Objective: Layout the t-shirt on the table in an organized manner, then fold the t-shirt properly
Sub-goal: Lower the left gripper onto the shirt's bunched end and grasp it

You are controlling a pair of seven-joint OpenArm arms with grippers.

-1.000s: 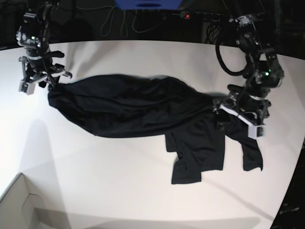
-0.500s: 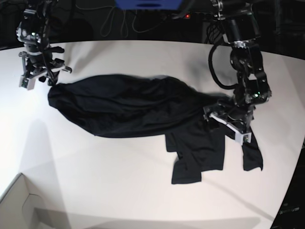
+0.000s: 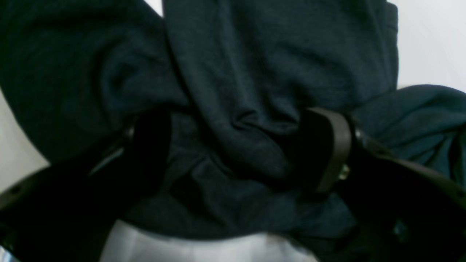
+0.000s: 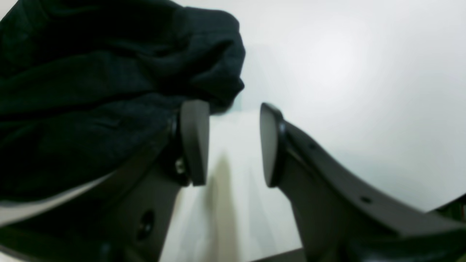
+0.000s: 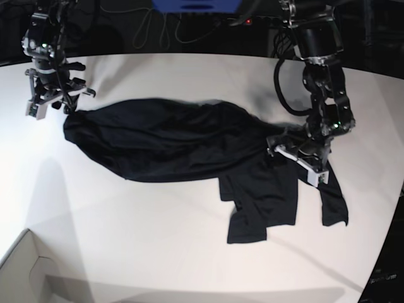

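The t-shirt (image 5: 170, 142) is spread as a long, rumpled band across the middle of the desk (image 5: 189, 265), with a flatter portion hanging toward the near edge at the base view's right. Its fabric is thin, soft and matte black, gathered into rounded folds and deep creases; no print is seen. The desk surface is smooth, white and slightly glossy, with a curved far edge. The left hand (image 3: 236, 153) hovers above the cloth at the base view's right, its dark, flat-padded fingers (image 3: 333, 145) spread wide with nothing between them, the creased fabric lying below. The right hand (image 4: 233, 143) is positioned just beside the shirt's opposite end, its fingers parted over bare desk with nothing between them. A pale cardboard box corner (image 5: 28, 271) is cut off at the lower left of the base view. Both wrist views are blurred near the lens.
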